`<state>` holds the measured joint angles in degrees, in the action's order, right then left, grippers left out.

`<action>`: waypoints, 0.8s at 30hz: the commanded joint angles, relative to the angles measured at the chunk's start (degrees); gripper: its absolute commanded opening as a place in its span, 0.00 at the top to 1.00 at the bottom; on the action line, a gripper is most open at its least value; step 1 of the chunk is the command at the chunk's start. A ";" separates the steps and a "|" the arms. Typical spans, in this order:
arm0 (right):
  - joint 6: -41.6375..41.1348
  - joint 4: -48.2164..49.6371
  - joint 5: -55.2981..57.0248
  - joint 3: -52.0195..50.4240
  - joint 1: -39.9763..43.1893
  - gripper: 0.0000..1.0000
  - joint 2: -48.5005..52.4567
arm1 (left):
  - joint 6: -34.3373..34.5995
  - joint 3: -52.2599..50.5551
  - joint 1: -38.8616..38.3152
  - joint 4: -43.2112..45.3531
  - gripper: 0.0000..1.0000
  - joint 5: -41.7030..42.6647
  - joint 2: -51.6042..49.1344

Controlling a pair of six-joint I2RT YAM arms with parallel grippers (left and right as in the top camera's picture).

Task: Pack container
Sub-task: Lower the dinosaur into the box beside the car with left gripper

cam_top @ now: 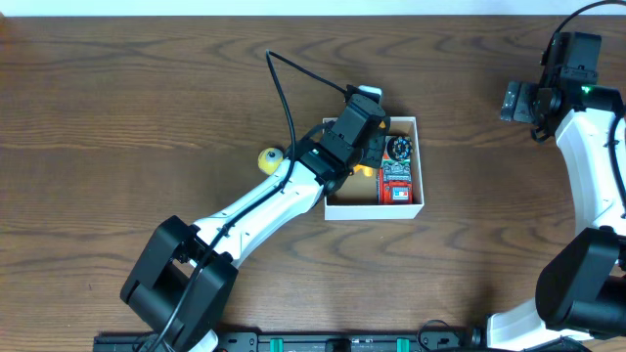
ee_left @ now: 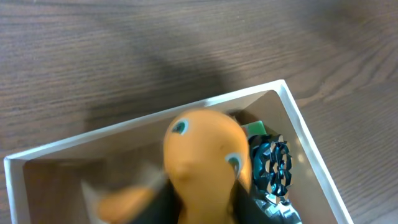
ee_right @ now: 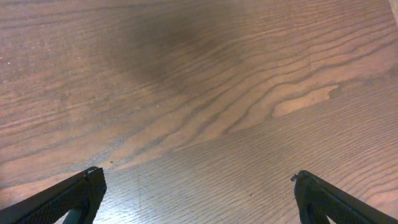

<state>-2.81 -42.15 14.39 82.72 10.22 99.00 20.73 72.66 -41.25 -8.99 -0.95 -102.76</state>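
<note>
Well, starting at my left, a small yellow toy (cam_top: 270, 155) lies out on the bare tabletop (cam_top: 117, 108), just beside my left arm and outside the container (cam_top: 372, 211). Next come my left jaws, hanging over the container's left half with an orange toy (ee_left: 202, 152) between them. That toy is low inside the walls, and my wrist view is blurred, but I am still gripping it. Further right in the container sit a dark round toy (cam_top: 399, 148) and, nearer my base, a red one (cam_top: 395, 184). Far to the right, my right jaws stand wide apart and hold nothing, with only wood grain beneath the fingertips (ee_right: 74, 193). I judge the packing well along: two toys are in, the orange one is arriving, and the yellow one is left to fetch.
</note>
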 commanded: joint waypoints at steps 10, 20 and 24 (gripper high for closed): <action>-0.98 0.13 0.20 0.85 0.26 0.01 0.50 | 0.35 0.59 0.35 4.72 0.53 -8.35 -0.74; -0.98 0.13 0.20 0.85 0.26 0.01 0.50 | 0.35 0.61 0.39 3.82 0.71 -8.70 -0.74; -0.98 0.13 0.20 0.85 0.26 0.01 0.50 | 0.33 0.61 0.33 -0.20 0.94 -7.78 -0.74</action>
<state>-2.81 -42.13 14.39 82.72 10.22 99.00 21.04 72.66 -41.04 -7.64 -8.54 -102.80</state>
